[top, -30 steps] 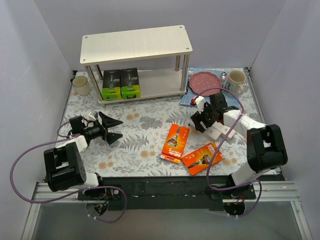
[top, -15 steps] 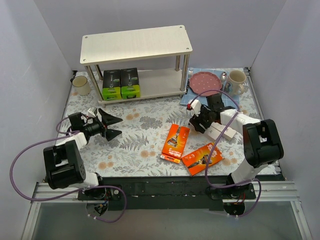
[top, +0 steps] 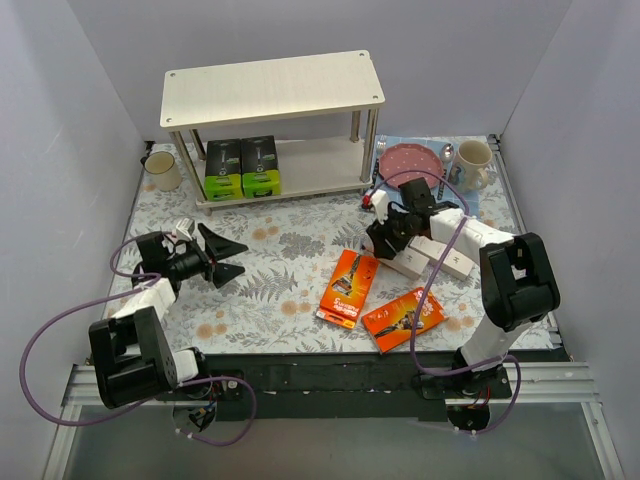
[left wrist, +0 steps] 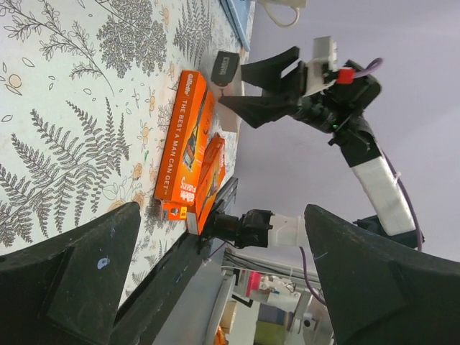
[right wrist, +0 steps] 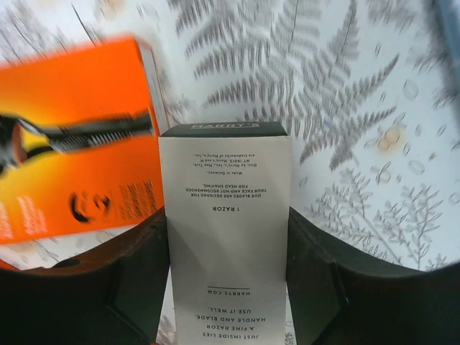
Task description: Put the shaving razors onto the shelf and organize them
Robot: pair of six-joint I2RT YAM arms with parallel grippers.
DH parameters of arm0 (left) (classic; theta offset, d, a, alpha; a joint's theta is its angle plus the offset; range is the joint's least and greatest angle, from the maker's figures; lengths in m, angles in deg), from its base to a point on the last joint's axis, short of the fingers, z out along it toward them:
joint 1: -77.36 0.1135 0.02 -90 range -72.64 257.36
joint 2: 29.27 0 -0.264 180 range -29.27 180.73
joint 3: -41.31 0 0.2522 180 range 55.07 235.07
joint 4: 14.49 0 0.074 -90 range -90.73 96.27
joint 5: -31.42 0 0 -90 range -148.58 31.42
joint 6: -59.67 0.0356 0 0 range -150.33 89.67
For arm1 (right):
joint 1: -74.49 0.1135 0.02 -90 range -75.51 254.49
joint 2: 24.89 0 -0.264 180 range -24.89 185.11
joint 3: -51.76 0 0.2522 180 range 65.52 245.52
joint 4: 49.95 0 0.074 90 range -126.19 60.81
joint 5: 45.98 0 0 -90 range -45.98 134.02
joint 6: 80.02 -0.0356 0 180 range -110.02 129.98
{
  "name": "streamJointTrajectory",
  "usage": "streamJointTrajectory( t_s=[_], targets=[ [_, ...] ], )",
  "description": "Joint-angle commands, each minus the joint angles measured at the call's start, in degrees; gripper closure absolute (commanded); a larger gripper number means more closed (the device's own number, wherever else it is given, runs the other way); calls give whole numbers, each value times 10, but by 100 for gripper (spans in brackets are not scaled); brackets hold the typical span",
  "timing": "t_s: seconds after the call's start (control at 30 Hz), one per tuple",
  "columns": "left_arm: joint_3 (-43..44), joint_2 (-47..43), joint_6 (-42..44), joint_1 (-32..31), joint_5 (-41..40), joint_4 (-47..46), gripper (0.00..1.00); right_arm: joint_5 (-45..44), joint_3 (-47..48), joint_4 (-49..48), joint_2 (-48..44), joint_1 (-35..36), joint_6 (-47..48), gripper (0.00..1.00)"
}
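Note:
The shelf (top: 270,88) stands at the back, with two black-and-green razor packs (top: 241,167) side by side on its lower board. Two orange razor packs (top: 347,288) (top: 402,318) lie on the floral cloth; they also show in the left wrist view (left wrist: 188,140). My right gripper (top: 385,242) is shut on a slim white razor box (right wrist: 226,237), a finger (right wrist: 129,287) on each long side, the box's dark end next to an orange pack (right wrist: 72,144). A second white box (top: 449,263) lies under the right arm. My left gripper (top: 228,258) is open and empty, low over the cloth at the left.
A blue mat with a red plate (top: 410,160) and a cream mug (top: 472,163) sit at the back right, close behind the right arm. Another mug (top: 162,170) stands left of the shelf. Grey walls close in both sides.
My right gripper has moved left towards the near orange pack, the held white box shifting with it. The orange pack has slid slightly left. The left gripper has barely moved.

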Motion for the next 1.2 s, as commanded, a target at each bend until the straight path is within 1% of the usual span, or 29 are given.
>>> streamJointTrajectory(
  t_s=[0.0,0.07,0.1,0.17,0.2,0.23,0.3,0.37,0.43,0.47,0.57,0.6,0.67,0.7,0.73,0.8,0.87,0.9,0.93,0.97,1.0,1.03,1.07,1.17],
  targets=[
    [-10,-41,37,-2,-18,20,2,13,98,-44,-44,57,-133,46],
    [-9,-44,51,-2,-24,32,2,-6,136,-71,-41,94,-175,47],
    [-6,-45,58,-2,-26,35,2,-15,147,-79,-32,107,-222,49],
    [0,-48,75,-1,-34,64,3,-63,177,-99,-18,137,-290,58],
    [2,-49,94,-2,-39,69,3,-82,187,-102,0,143,-371,67],
    [6,-52,101,-2,-44,74,3,-125,196,-101,10,159,-409,69],
    [12,-60,128,-2,-70,97,4,-136,222,-98,43,177,-463,69],
    [14,-65,144,-3,-90,111,4,-130,237,-101,67,197,-493,69],
    [14,-65,153,-2,-91,112,5,-131,255,-100,103,215,-509,69],
    [14,-64,150,-2,-88,104,5,-136,260,-95,115,219,-547,71],
    [19,-59,148,-31,-85,62,5,-135,280,-91,160,232,-587,73],
    [21,-51,153,-57,-87,50,5,-136,286,-87,168,236,-596,73],
    [23,-32,154,-82,-87,14,5,-138,291,-86,187,239,-620,73],
    [26,-21,153,-98,-88,8,5,-138,289,-86,194,240,-629,73],
    [26,5,149,-105,-89,2,5,-142,287,-86,199,240,-635,73],
    [29,26,131,-119,-91,-14,5,-147,277,-87,215,240,-657,73],
    [36,47,133,-134,-113,-14,5,-146,267,-94,230,240,-673,73],
    [43,54,136,-149,-121,-12,5,-144,267,-94,235,240,-674,70],
    [47,70,136,-156,-138,-8,6,-143,268,-96,239,240,-673,62],
    [50,78,134,-161,-142,-9,5,-140,272,-97,246,240,-671,48],
    [54,84,133,-161,-146,-9,6,-137,275,-97,246,240,-656,43],
    [57,90,131,-178,-147,-12,5,-126,277,-98,246,240,-645,39],
    [58,96,126,-180,-148,-15,6,-122,277,-98,239,238,-636,33],
    [59,105,109,-188,-157,-26,5,-125,260,-93,204,231,-606,27]
  ],
)
